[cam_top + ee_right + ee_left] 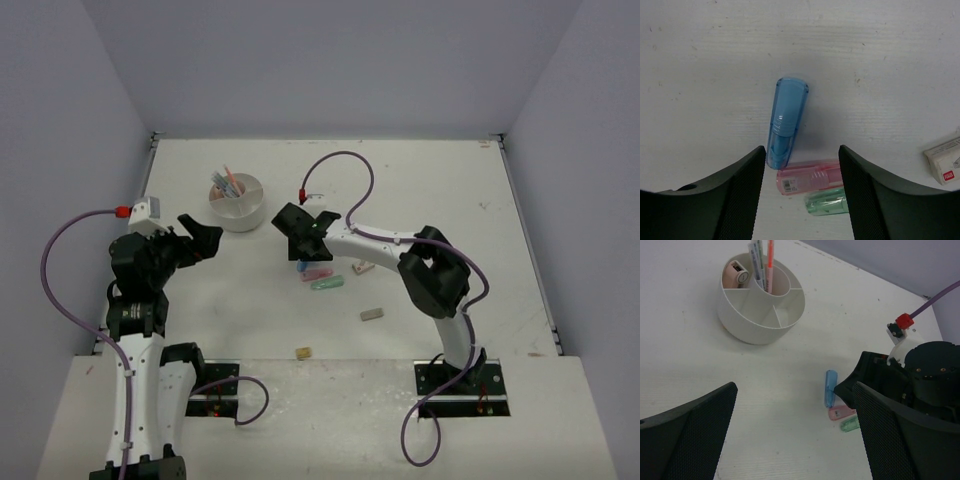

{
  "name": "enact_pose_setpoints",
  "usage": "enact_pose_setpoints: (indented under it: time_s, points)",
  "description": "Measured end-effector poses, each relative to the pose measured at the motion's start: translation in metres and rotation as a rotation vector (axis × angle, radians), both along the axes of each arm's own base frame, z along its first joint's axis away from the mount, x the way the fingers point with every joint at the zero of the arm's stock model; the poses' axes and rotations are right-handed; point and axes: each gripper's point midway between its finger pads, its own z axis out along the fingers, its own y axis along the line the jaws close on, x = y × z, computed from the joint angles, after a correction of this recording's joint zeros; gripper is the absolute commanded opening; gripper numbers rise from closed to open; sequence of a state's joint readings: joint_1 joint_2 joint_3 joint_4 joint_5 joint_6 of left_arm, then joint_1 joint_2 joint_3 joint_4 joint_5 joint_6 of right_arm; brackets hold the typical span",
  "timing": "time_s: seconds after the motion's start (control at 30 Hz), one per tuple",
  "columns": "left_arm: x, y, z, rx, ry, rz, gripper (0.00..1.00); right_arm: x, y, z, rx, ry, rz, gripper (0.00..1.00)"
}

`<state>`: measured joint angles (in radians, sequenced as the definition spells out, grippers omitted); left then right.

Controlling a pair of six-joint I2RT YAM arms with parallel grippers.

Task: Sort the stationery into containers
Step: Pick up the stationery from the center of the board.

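Blue clip piece [786, 122] squarely under the right arm

White tub [236, 203] stands toward the worktop's [450, 200] far-left corner. Left gripper [200, 232] gapes, empty. Right gripper [800, 150], part-open, holding nothing, straddles the piece mid-worktop, long axis running between its fingers [730, 200].

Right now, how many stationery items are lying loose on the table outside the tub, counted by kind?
Clip-like pieces: 3 (blue piece, pink piece, green piece)
Erasers: 3 (sleeved eraser, grey eraser, yellowish eraser)
Total: 6
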<state>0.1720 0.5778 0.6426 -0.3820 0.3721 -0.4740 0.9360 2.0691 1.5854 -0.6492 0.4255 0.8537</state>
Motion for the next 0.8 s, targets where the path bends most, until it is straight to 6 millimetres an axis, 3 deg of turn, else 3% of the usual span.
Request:
enact_pose_setpoints:
  time_s: [0.2,0.37,0.57,0.63,0.8]
  points:
    - [-0.001,-0.003,0.000,-0.003,0.000,-0.016,1.00,-0.001,0.000,-0.024,-0.019,0.028,-0.025,0.57]
    - [-0.001,-0.004,0.000,-0.004,-0.001,-0.022,1.00,-0.001,0.006,-0.028,0.004,0.036,-0.027,0.51]
    - [-0.001,-0.005,0.000,-0.001,-0.002,-0.028,1.00,-0.001,0.012,-0.030,0.030,0.041,-0.022,0.27]
    - [-0.001,-0.006,0.000,-0.001,-0.001,-0.031,1.00,-0.001,0.013,-0.031,0.036,0.045,-0.017,0.10]
    - [0.000,-0.006,-0.002,-0.003,0.008,-0.035,1.00,0.000,0.015,-0.030,0.039,0.040,-0.003,0.00]
